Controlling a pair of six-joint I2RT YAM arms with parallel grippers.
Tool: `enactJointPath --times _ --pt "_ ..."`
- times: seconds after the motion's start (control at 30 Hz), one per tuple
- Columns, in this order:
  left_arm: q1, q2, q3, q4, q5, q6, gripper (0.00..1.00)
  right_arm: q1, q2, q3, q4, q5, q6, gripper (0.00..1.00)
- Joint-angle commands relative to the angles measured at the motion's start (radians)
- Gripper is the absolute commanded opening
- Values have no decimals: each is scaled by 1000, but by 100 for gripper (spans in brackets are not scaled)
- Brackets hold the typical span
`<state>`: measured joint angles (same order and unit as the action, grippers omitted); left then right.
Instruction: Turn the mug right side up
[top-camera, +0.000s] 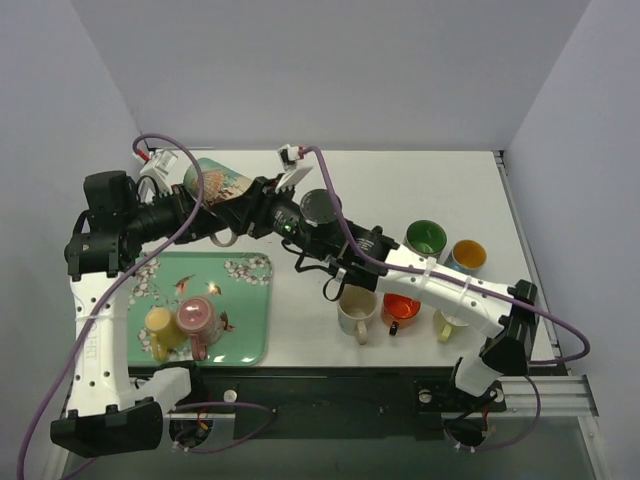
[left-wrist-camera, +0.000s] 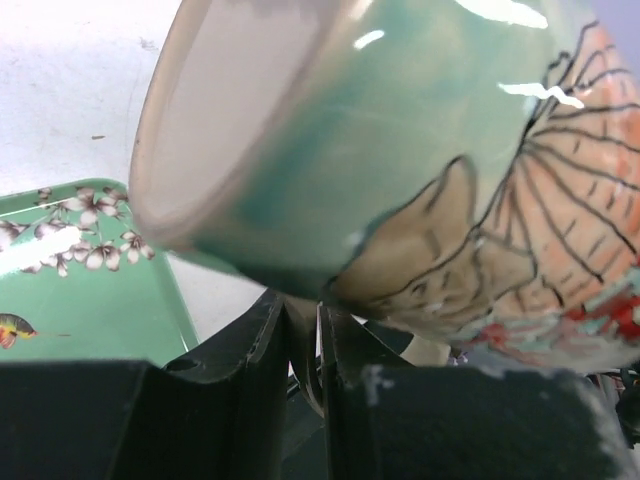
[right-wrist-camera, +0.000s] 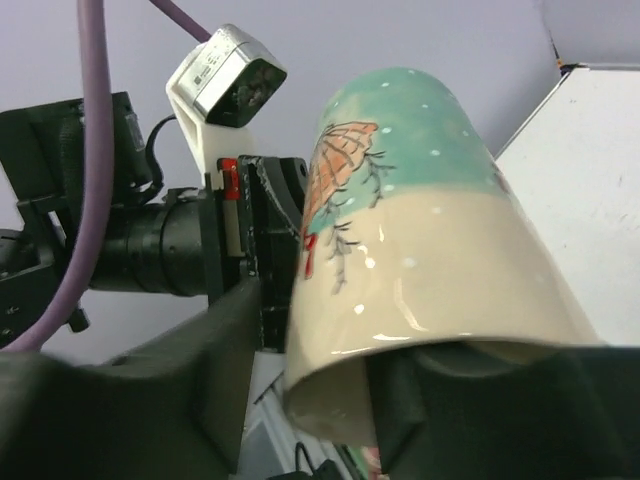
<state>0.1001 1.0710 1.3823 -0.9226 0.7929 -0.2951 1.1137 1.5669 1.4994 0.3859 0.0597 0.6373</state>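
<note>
The mug (top-camera: 218, 185), teal and cream with an orange fan pattern, hangs tilted in the air over the table's back left. My left gripper (top-camera: 205, 222) is shut on its handle (left-wrist-camera: 300, 352), which shows as a thin strip pinched between the black fingers (left-wrist-camera: 345, 380). The mug body (left-wrist-camera: 380, 150) fills the left wrist view, its base turned away from the arms. My right gripper (right-wrist-camera: 320, 340) straddles the rim of the mug (right-wrist-camera: 420, 250). One finger is inside the mouth, and the other stands outside with a gap to the wall.
A green flowered tray (top-camera: 250, 300) at the front left holds a yellow mug (top-camera: 158, 325) and a pink mug (top-camera: 197, 318). Right of it stand a cream mug (top-camera: 356, 312), a red one (top-camera: 400, 308), a pale yellow one (top-camera: 450, 322), a green one (top-camera: 426, 237) and an orange-lined one (top-camera: 467, 255).
</note>
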Motion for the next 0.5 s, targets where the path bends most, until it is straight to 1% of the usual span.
enactJointPath --times 0.0,0.03,0.07,0.1,0.13,0.17,0.2,0.23,0.27,0.3,0.33,0.37,0.4,0.43,0.47 --pt "-19 -42 23 116 91 -6 0 -26 77 194 -59 -26 27 22" --pt "-17 -43 23 114 83 7 0 -38 82 208 -89 -6 22 0" --pt "-19 -43 23 97 77 28 0 -43 78 228 -151 9 -3 0" --pt "-20 -37 26 78 60 57 0 -55 65 235 -171 23 -25 0" --pt "-20 -36 26 64 46 79 9 -69 46 242 -236 44 -77 0" --pt "-20 -26 29 36 17 123 22 -74 36 260 -286 64 -108 0" --pt "-19 -23 34 21 -4 141 55 -92 13 269 -361 103 -155 0" --pt "-19 -20 37 -1 -47 184 77 -101 -1 269 -413 118 -184 0" --pt "-20 -20 38 -7 -75 200 85 -124 -39 268 -477 144 -236 0" --pt "-19 -19 40 -22 -128 235 85 -141 -53 268 -513 153 -257 0" --pt "-19 -20 46 -27 -173 249 85 -170 -91 268 -595 187 -295 0" --pt "-19 -20 47 -36 -193 279 85 -193 -114 266 -634 202 -312 0" --pt "-19 -19 55 -41 -217 290 86 -234 -145 266 -724 241 -347 0" --pt "-19 -17 60 -53 -228 331 86 -253 -166 265 -766 259 -369 0" --pt "-20 -17 63 -62 -248 353 87 -306 -189 268 -880 313 -413 0"
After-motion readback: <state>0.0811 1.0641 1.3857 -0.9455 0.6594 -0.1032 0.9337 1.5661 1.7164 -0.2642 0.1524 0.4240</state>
